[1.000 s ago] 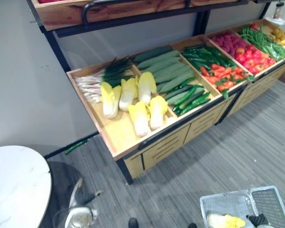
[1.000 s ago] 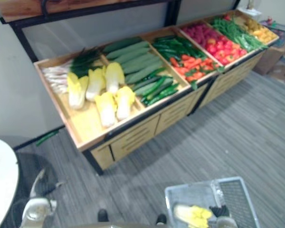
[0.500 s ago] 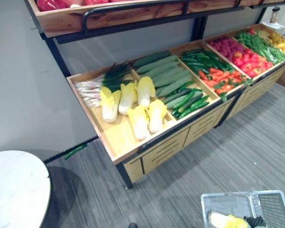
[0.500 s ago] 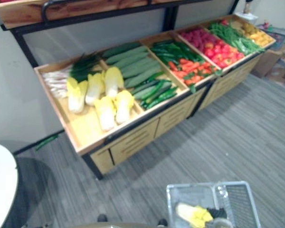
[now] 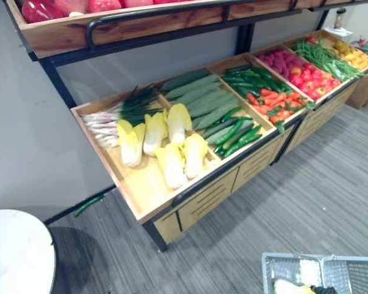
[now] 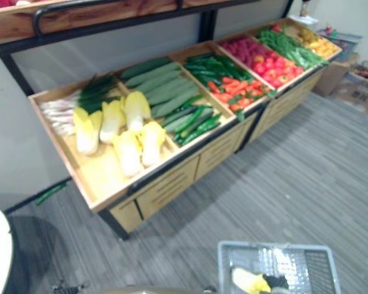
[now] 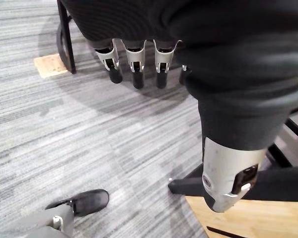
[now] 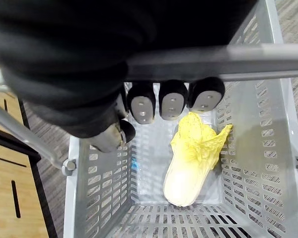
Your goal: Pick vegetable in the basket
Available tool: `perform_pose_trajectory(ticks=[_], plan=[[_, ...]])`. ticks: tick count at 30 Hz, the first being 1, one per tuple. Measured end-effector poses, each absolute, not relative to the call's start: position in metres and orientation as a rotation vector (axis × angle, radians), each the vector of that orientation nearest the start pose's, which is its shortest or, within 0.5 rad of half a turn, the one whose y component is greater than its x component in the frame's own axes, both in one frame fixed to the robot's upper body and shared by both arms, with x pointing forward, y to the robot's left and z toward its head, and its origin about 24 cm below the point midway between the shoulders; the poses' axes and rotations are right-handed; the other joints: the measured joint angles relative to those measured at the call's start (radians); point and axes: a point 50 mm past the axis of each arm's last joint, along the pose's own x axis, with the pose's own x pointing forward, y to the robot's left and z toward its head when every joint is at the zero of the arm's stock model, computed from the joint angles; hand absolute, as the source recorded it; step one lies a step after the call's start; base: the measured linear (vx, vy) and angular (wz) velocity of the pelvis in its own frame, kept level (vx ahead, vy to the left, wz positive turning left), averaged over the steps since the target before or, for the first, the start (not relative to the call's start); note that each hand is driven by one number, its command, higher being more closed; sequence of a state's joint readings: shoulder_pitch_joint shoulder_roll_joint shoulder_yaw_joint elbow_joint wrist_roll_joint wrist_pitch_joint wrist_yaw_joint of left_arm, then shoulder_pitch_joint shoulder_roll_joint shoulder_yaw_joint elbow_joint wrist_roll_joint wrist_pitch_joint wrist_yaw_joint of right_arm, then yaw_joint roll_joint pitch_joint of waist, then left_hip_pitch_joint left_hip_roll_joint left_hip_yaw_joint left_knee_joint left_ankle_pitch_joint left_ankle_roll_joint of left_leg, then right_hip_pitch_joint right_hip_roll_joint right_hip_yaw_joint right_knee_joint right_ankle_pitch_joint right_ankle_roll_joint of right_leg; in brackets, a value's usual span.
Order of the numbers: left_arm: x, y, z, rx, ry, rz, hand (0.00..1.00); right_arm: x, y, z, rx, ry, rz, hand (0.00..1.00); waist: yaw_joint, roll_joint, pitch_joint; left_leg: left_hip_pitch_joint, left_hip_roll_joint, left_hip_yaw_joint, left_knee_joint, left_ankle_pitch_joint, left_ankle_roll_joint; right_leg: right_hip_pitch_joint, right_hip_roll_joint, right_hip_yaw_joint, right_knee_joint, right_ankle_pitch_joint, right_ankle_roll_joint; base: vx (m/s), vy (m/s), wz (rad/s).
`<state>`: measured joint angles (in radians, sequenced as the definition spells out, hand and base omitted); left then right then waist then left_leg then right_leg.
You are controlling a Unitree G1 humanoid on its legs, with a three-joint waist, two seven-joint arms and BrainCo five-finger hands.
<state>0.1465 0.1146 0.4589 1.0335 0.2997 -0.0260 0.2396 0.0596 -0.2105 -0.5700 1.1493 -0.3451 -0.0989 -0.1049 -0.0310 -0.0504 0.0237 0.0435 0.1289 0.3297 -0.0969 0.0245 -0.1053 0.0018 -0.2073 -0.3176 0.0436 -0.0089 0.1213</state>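
Up tilts my view, so the vegetable stand (image 5: 141, 187) slides lower and left: camera, not produce. Right hand (image 8: 170, 101) stays curled round the handle (image 8: 228, 62) of the basket (image 8: 268, 148), one napa cabbage (image 8: 193, 158) lying inside. Left hand (image 7: 135, 62) hangs over the floor (image 7: 64, 124), fingers straight, free for another pick.

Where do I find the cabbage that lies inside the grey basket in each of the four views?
Left eye view: cabbage at the bottom edge, right of centre, inside the basket.
Right eye view: near the bottom edge, right of centre.
Left wrist view: carpet and the open left robot hand.
Right wrist view: on the basket floor, past the right robot hand curled on the handle.
Shared landmark: the grey basket.
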Motion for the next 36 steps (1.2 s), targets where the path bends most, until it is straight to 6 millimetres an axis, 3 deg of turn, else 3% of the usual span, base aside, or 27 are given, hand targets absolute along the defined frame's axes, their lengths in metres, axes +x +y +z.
perform_pose_trajectory(ticks=[2, 3, 4, 5, 6, 7, 8, 9, 12, 15, 16, 17, 19, 22, 23, 26, 27, 28, 29, 30, 33, 36], plan=[[0.061, 0.262, -0.151, 0.297, 1.143, 0.522, 0.0, 0.076, -0.291, -0.142, -0.231, 1.076, -0.526, 1.0, 0.0, 0.006, 0.007, 0.008, 0.009, 0.049, 0.0, -0.01, 0.003, -0.055, 0.003, 0.058, 0.064, 0.015, -0.021, -0.01, 0.077, -0.63], [0.061, 0.261, -0.152, 0.307, 1.15, 0.506, 0.0, 0.083, -0.287, -0.141, -0.231, 1.054, -0.512, 1.0, 0.005, 0.01, 0.01, 0.01, 0.019, 0.098, 0.001, -0.015, 0.004, -0.099, 0.018, 0.103, 0.081, 0.048, -0.052, -0.04, 0.077, -1.07], [0.06, 0.262, -0.152, 0.312, 1.157, 0.499, 0.0, 0.088, -0.285, -0.14, -0.234, 1.039, -0.502, 1.0, 0.004, 0.012, 0.012, 0.009, 0.025, 0.124, 0.001, -0.019, 0.008, -0.116, 0.025, 0.111, 0.08, 0.074, -0.056, -0.06, 0.077, -1.27], [0.064, 0.263, -0.152, 0.323, 1.153, 0.476, 0.0, 0.098, -0.282, -0.139, -0.241, 1.007, -0.479, 1.0, 0.001, 0.015, 0.029, 0.008, 0.034, 0.175, 0.031, -0.033, 0.025, -0.145, 0.035, 0.096, 0.081, 0.133, -0.078, -0.08, 0.069, -1.4], [0.07, 0.263, -0.151, 0.33, 1.137, 0.455, 0.0, 0.108, -0.279, -0.136, -0.25, 0.976, -0.457, 1.0, 0.003, 0.014, 0.059, 0.004, 0.051, 0.239, 0.077, -0.058, 0.048, -0.151, 0.058, 0.078, 0.018, 0.235, -0.112, -0.1, 0.062, -1.48], [0.068, 0.261, -0.152, 0.326, 1.142, 0.442, 0.0, 0.113, -0.278, -0.135, -0.255, 0.963, -0.445, 1.0, 0.011, 0.033, 0.067, -0.003, 0.077, 0.281, 0.082, -0.065, 0.062, -0.142, 0.065, 0.061, -0.023, 0.263, -0.119, -0.17, 0.052, -1.58], [0.073, 0.259, -0.151, 0.326, 1.124, 0.416, 0.0, 0.125, -0.278, -0.131, -0.265, 0.931, -0.431, 1.0, 0.0, 0.035, 0.084, 0.001, 0.082, 0.351, 0.085, -0.069, 0.065, -0.166, 0.021, -0.109, 0.192, 0.112, -0.151, -0.12, 0.048, -1.35], [0.076, 0.261, -0.149, 0.33, 1.111, 0.41, 0.0, 0.124, -0.28, -0.13, -0.272, 0.932, -0.432, 1.0, 0.001, 0.034, 0.089, 0.024, 0.081, 0.392, 0.085, -0.069, 0.066, -0.162, -0.018, -0.19, 0.331, 0.024, -0.159, -0.08, 0.061, -1.27], [0.07, 0.261, -0.15, 0.337, 1.129, 0.393, 0.0, 0.127, -0.275, -0.133, -0.277, 0.959, -0.381, 1.0, 0.008, 0.026, 0.089, 0.043, 0.097, 0.507, 0.116, -0.074, 0.073, -0.086, -0.095, -0.322, 0.461, -0.019, -0.151, -0.01, -0.013, -1.27], [0.08, 0.262, -0.149, 0.343, 1.107, 0.372, 0.0, 0.131, -0.268, -0.135, -0.287, 0.971, -0.331, 1.0, 0.01, 0.017, 0.091, 0.006, 0.146, 0.607, 0.2, -0.08, 0.069, -0.051, -0.143, -0.335, 0.376, 0.007, -0.101, -0.03, -0.261, -1.27], [0.092, 0.261, -0.146, 0.338, 1.077, 0.368, 0.0, 0.132, -0.269, -0.135, -0.285, 0.972, -0.333, 1.0, 0.006, 0.0, 0.094, -0.026, 0.18, 0.633, 0.262, -0.084, 0.065, -0.047, -0.107, -0.319, 0.288, -0.029, -0.026, -0.03, -0.413, -0.76], [0.095, 0.26, -0.146, 0.333, 1.07, 0.366, 0.0, 0.13, -0.27, -0.135, -0.288, 0.978, -0.338, 1.0, 0.008, 0.001, 0.095, -0.031, 0.197, 0.649, 0.282, -0.085, 0.064, -0.046, -0.088, -0.311, 0.253, -0.042, -0.007, -0.03, -0.466, -1.08], [0.098, 0.239, -0.152, 0.283, 1.074, 0.334, 0.0, 0.127, -0.278, -0.134, -0.306, 0.991, -0.349, 1.0, 0.006, 0.034, 0.096, -0.041, 0.268, 0.689, 0.352, -0.084, 0.064, -0.045, -0.012, -0.277, 0.151, -0.077, -0.014, -0.06, -0.461, -0.98], [0.101, 0.22, -0.156, 0.241, 1.08, 0.3, 0.0, 0.107, -0.285, -0.137, -0.319, 1.039, -0.367, 1.0, -0.002, 0.07, 0.1, -0.029, 0.332, 0.699, 0.406, -0.071, 0.06, -0.028, 0.037, -0.265, 0.148, -0.107, -0.035, -0.08, -0.297, -0.33], [0.1, 0.217, -0.157, 0.241, 1.082, 0.292, 0.0, 0.094, -0.285, -0.141, -0.315, 1.079, -0.372, 1.0, -0.018, 0.079, 0.097, -0.012, 0.362, 0.697, 0.441, -0.053, 0.057, -0.013, 0.046, -0.265, 0.171, -0.139, -0.041, -0.02, -0.22, -0.01], [0.098, 0.217, -0.157, 0.244, 1.086, 0.294, 0.0, 0.084, -0.283, -0.144, -0.315, 1.109, -0.374, 1.0, -0.024, 0.083, 0.099, -0.002, 0.413, 0.686, 0.516, -0.005, 0.052, -0.011, 0.054, -0.24, 0.208, -0.17, -0.063, -0.04, -0.164, -0.21], [0.099, 0.217, -0.157, 0.248, 1.081, 0.29, 0.0, 0.081, -0.283, -0.144, -0.314, 1.115, -0.375, 1.0, -0.021, 0.071, 0.107, -0.011, 0.415, 0.619, 0.545, 0.033, 0.061, -0.009, 0.053, -0.213, 0.204, -0.172, -0.066, -0.06, -0.122, -0.45], [0.1, 0.218, -0.156, 0.254, 1.072, 0.289, 0.0, 0.081, -0.283, -0.145, -0.309, 1.115, -0.379, 1.0, -0.018, 0.068, 0.109, -0.03, 0.409, 0.566, 0.561, 0.046, 0.059, -0.007, 0.049, -0.196, 0.2, -0.171, -0.067, -0.07, -0.089, -0.52], [0.1, 0.216, -0.155, 0.255, 1.061, 0.284, 0.0, 0.085, -0.284, -0.143, -0.302, 1.099, -0.388, 1.0, -0.019, 0.064, 0.111, -0.061, 0.358, 0.407, 0.564, 0.018, 0.025, -0.007, 0.037, -0.163, 0.186, -0.171, -0.067, -0.1, -0.016, -0.58], [0.098, 0.215, -0.156, 0.252, 1.059, 0.284, 0.0, 0.086, -0.286, -0.142, -0.298, 1.092, -0.399, 1.0, -0.02, 0.068, 0.114, -0.076, 0.275, 0.251, 0.534, -0.029, -0.002, -0.009, 0.026, -0.13, 0.182, -0.169, -0.065, -0.12, 0.043, -0.62], [0.083, 0.217, -0.159, 0.259, 1.092, 0.304, 0.0, 0.091, -0.284, -0.141, -0.293, 1.067, -0.392, 1.0, -0.01, 0.071, 0.115, -0.078, 0.1, 0.004, 0.376, -0.116, -0.025, -0.016, 0.027, -0.047, 0.158, -0.158, -0.065, -0.06, 0.135, -0.8], [0.072, 0.216, -0.161, 0.257, 1.12, 0.309, 0.0, 0.093, -0.284, -0.14, -0.292, 1.053, -0.396, 1.0, 0.0, 0.086, 0.123, -0.075, 0.058, -0.091, 0.244, -0.114, -0.018, -0.029, 0.056, 0.003, 0.147, -0.143, -0.036, -0.01, 0.181, -0.59]])
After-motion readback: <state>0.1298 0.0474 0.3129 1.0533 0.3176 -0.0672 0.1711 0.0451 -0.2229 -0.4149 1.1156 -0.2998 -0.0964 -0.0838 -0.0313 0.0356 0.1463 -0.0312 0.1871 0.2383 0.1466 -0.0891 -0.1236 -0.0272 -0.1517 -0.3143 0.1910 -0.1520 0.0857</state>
